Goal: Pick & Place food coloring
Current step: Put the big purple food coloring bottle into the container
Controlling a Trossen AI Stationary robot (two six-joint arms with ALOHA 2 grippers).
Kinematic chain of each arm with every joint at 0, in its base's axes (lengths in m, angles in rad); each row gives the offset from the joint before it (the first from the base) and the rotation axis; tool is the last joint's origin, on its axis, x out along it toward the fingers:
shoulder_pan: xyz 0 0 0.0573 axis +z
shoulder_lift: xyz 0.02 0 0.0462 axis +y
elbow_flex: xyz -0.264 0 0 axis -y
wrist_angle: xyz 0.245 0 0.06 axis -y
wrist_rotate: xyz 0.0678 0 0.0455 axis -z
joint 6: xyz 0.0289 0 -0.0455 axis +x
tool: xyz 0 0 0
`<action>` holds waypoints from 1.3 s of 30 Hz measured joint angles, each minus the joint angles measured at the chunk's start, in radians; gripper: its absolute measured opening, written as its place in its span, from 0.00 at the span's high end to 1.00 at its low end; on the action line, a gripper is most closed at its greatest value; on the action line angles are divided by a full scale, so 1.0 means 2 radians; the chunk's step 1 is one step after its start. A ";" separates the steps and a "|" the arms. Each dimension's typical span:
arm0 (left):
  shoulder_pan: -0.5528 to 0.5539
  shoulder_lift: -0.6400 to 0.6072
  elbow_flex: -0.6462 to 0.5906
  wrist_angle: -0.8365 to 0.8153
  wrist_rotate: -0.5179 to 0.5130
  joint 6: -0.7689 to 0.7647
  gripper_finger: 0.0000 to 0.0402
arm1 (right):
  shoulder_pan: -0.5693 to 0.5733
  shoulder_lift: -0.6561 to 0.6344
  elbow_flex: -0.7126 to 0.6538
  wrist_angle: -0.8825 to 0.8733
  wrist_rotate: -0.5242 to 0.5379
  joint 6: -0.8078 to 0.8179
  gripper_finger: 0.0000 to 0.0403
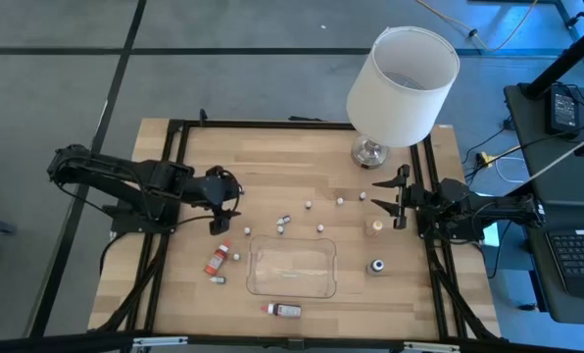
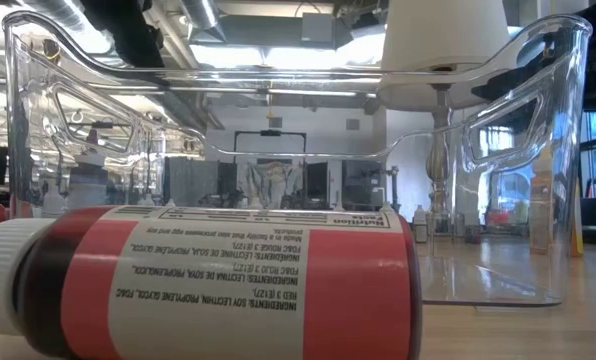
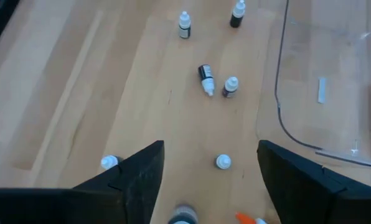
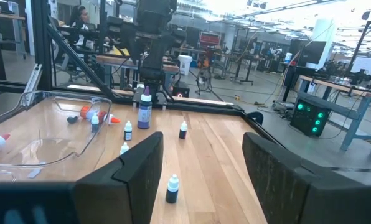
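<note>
In the low view a red-labelled food coloring bottle [image 2: 228,285] lies on its side nearest the table's front edge, touching nothing, with the clear tray [image 1: 292,267] just behind it. Small bottles [image 1: 281,225] stand and lie scattered beyond and left of the tray, an orange one [image 1: 217,259] lying at its left. The left gripper [image 1: 225,218] hovers open and empty over the wood at left, while the right gripper [image 1: 385,197] waits open and empty at right, near the lamp [image 1: 400,83].
</note>
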 joint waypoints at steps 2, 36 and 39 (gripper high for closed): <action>0.000 0.000 0.000 0.001 -0.001 0.000 0.36 | 0.000 0.000 0.000 0.000 0.000 0.000 0.45; 0.000 0.129 0.000 -0.159 0.024 -0.177 0.37 | 0.000 0.000 0.000 -0.002 0.000 0.000 0.45; 0.000 0.135 -0.001 -0.160 0.025 -0.178 0.37 | 0.000 0.000 0.000 -0.002 0.000 0.000 0.45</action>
